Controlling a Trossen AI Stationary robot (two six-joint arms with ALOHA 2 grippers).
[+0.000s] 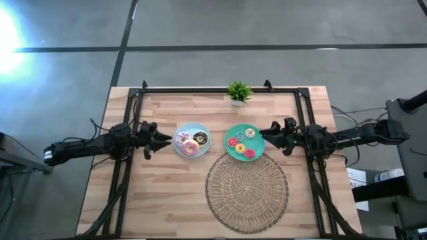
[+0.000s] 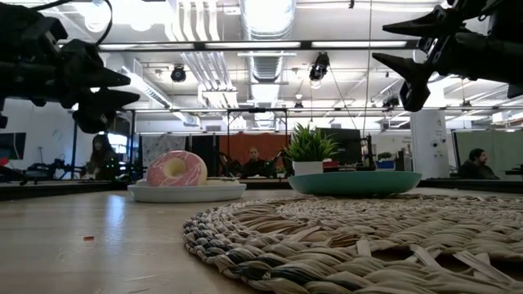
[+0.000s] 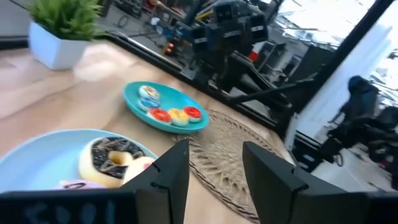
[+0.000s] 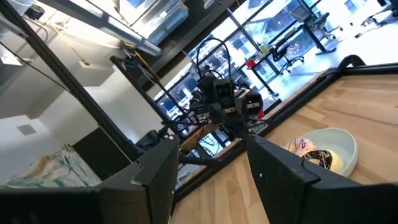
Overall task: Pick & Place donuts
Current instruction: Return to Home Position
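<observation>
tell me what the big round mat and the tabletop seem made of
The large round tan woven mat looks like braided natural fibre or paper cord, matte: twisted strands coil in rings. The pale wooden tabletop looks like jointed wood strips, smooth finish: grain and plank seams show.

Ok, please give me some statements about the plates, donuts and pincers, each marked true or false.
Three donuts lie on the blue plate. True.
A donut lies on the woven mat. False: the mat bears none; all lie on the plates.
The left pincer holds a donut. False: this pincer is open and empty, beside the blue plate.
The green plate holds the smaller donuts. True.
The plant stands between the plates. False: the plant stands beyond them, at the table edge.
The right pincer is open, beside the green plate. True.
</observation>
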